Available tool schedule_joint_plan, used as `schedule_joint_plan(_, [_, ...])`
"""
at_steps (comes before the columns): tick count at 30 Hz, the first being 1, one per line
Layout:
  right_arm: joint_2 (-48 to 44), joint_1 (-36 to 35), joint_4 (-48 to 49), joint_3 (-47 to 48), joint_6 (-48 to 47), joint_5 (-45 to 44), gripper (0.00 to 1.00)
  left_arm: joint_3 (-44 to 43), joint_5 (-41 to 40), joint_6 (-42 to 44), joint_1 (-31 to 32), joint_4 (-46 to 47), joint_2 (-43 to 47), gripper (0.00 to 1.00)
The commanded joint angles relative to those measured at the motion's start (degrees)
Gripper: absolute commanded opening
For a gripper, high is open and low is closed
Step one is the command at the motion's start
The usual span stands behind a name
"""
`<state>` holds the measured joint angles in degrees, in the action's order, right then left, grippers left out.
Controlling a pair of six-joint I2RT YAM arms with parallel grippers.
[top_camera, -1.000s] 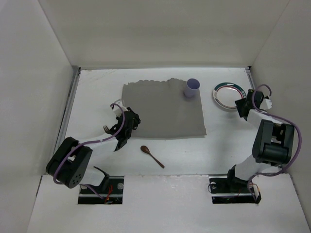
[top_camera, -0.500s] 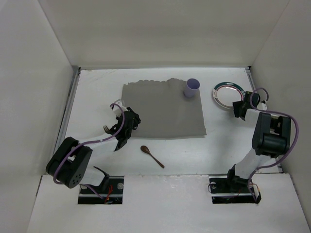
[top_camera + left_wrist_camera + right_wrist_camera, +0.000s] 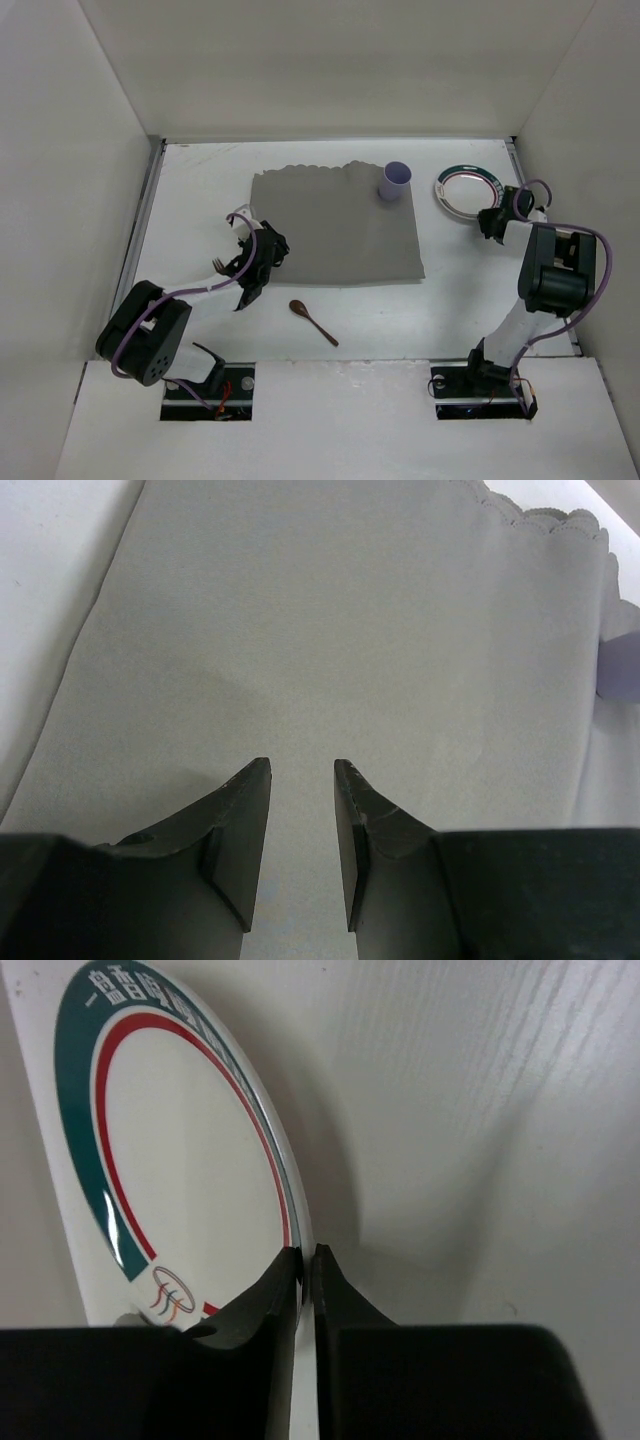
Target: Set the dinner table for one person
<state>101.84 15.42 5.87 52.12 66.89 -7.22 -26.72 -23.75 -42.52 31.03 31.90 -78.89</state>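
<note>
Pinching the plate (image 3: 180, 1160) rim, right end effector (image 3: 306, 1260); left end effector (image 3: 300, 810) gapes over grey cloth mat.

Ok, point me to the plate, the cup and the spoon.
plate (image 3: 466, 196): top view, bare white centre.
cup (image 3: 396, 180): top view, lavender side wall.
spoon (image 3: 299, 308): top view, brown bowl end.

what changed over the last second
The right tool moved in toward the white round plate with green and red rings and is now shut on its rim. The left tool, grey cloth mat, lilac cup and brown wooden spoon stayed put.
</note>
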Motion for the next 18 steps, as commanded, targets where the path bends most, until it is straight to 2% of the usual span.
schedule_joint_plan(1, [0.3, 0.8, 3.4, 2.2, 1.5, 1.9, 0.09, -1.2, -0.5, -0.2, -0.6, 2.2, 1.0, 0.30])
schedule_joint_plan(3, [-0.8, 1.1, 6.7, 0.5, 2.5, 3.8, 0.04, -1.1, -0.2, -0.3, -0.8, 2.1, 1.4, 0.30])
schedule_joint_plan(8, [-7.9, 3.3, 16.9, -5.3, 6.4, 7.7, 0.04, -1.3, -0.2, -0.5, -1.0, 2.0, 0.7, 0.30])
schedule_joint_plan(13, [-16.7, 4.5, 18.7, -6.6, 7.6, 11.0, 0.04, -1.8, -0.6, -0.1, -0.6, 1.9, 0.1, 0.31])
schedule_joint_plan(18, [-24.6, 2.3, 17.8, -4.8, 5.2, 11.9, 0.04, -1.7, -0.3, 0.0, -0.8, 1.9, 0.4, 0.32])
